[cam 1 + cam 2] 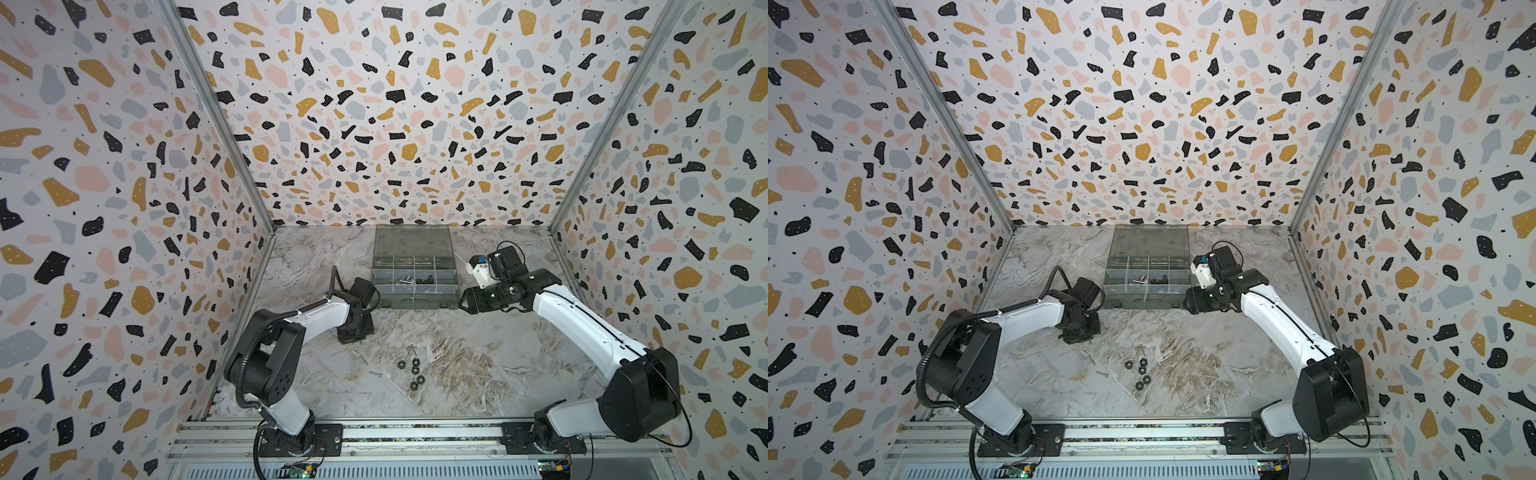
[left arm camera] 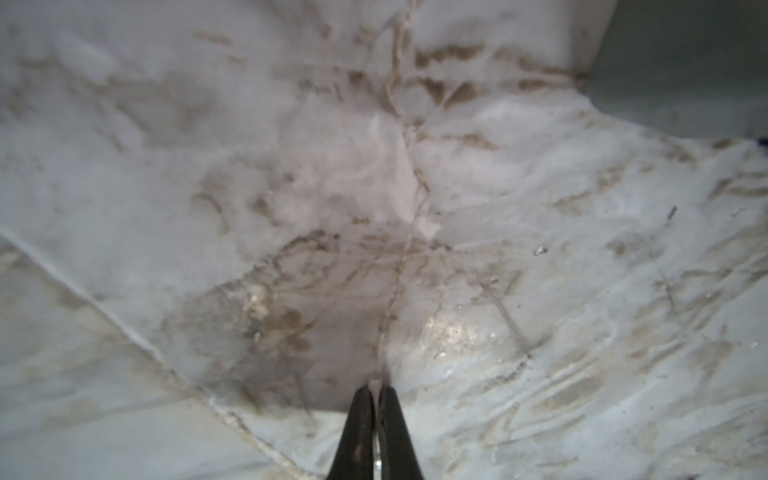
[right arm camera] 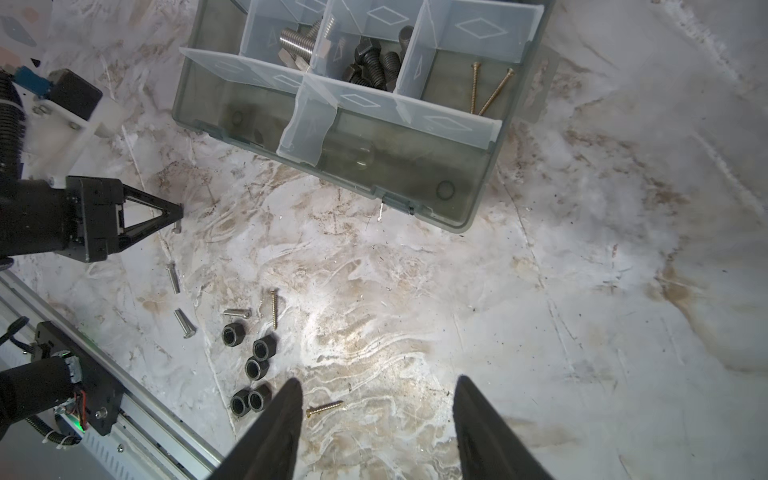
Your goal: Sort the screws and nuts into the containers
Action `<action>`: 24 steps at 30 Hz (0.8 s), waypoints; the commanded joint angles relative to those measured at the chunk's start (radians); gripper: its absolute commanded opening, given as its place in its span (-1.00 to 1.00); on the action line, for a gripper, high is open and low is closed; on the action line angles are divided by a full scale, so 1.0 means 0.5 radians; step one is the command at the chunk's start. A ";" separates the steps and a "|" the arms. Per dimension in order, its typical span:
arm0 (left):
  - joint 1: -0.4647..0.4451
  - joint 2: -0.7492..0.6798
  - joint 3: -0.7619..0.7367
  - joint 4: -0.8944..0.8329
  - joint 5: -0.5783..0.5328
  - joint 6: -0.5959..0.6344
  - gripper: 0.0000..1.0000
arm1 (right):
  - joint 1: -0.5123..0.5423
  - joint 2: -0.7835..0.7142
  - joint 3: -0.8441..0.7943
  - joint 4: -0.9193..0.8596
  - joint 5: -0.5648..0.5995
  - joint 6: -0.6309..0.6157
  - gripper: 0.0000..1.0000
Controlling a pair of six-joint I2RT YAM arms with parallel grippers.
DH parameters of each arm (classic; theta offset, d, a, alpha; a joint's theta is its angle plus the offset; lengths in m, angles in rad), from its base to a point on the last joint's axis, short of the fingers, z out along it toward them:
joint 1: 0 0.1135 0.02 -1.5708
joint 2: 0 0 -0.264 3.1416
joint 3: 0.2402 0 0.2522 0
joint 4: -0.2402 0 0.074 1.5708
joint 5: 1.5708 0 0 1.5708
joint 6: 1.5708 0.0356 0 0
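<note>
Nuts point(image 3: 256, 368): five, black, hexagonal, in a loose cluster on the tabletop point(image 3: 582, 332), on the near side of the organiser box point(image 3: 484, 178) and apart from it.
Loose silver screws point(image 3: 173, 277): three, small, lying flat just beside the nuts.
Loose brass screws point(image 3: 274, 308): two, thin, one at each end of the nut cluster.
Held screw point(image 2: 376, 384): one, small, silver.
Box contents: silver bolts point(image 3: 296, 41) in one compartment, black bolts point(image 3: 372, 66) heaped in the next, exact counts unclear; two long brass screws point(image 3: 494, 93) in a third.
Left pincer point(image 2: 376, 392): jaws closed tight on the held screw, low over the tabletop.
Right pincer point(image 3: 376, 384): jaws partly apart, nothing between them, raised near the box's near right corner.
</note>
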 commanded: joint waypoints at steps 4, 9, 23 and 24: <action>0.010 0.084 0.210 -0.300 -0.145 0.152 -1.00 | -0.009 -0.054 0.109 -0.065 0.055 0.025 0.20; 0.008 0.135 0.503 -0.398 -0.166 0.204 -1.00 | -0.009 -0.060 0.140 -0.070 0.087 0.050 0.20; 0.013 0.640 1.425 -0.347 -0.139 0.252 -1.00 | -0.011 0.058 0.345 -0.176 0.226 0.010 0.20; 0.013 0.688 1.493 -0.341 -0.137 0.256 -1.00 | -0.009 0.066 0.365 -0.191 0.236 0.005 0.20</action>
